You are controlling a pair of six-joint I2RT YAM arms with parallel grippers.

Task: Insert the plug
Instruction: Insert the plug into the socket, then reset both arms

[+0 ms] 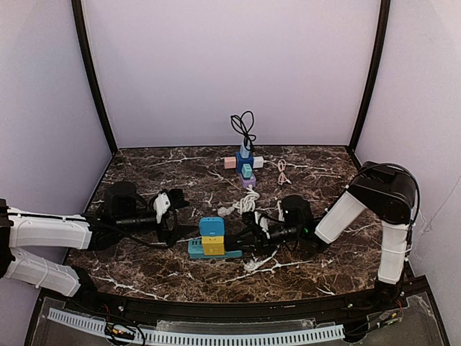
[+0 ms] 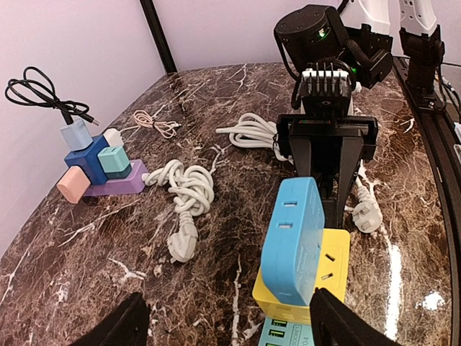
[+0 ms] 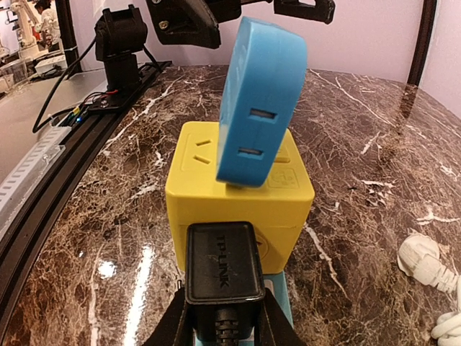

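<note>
While the right gripper (image 3: 223, 317) held the black TP-LINK power plug (image 3: 222, 263) clamped between its two fingers at the bottom centre of the right wrist view, the plug's front edge sat right up against the near face of the yellow cube socket adapter (image 3: 238, 198). Whether its prongs had entered that face could not be told. The plug's long axis ran straight ahead from the fingers into the face, so the coming push looked to be a level one, directly away from the wrist. A light blue flat adapter (image 3: 261, 101) stood tilted on top of the cube, and the cube sat on a teal power strip (image 1: 196, 251) near the middle of the dark marble table (image 1: 324, 270). The right arm was clearly the nearer one. The left gripper (image 2: 227, 321), fingers spread wide and empty, faced the stack from the opposite side without touching it, and might brace it. A white cable's plug head (image 3: 421, 259) lay at the lower right, apart from the path, and a black rail (image 3: 65, 187) ran down the left.
</note>
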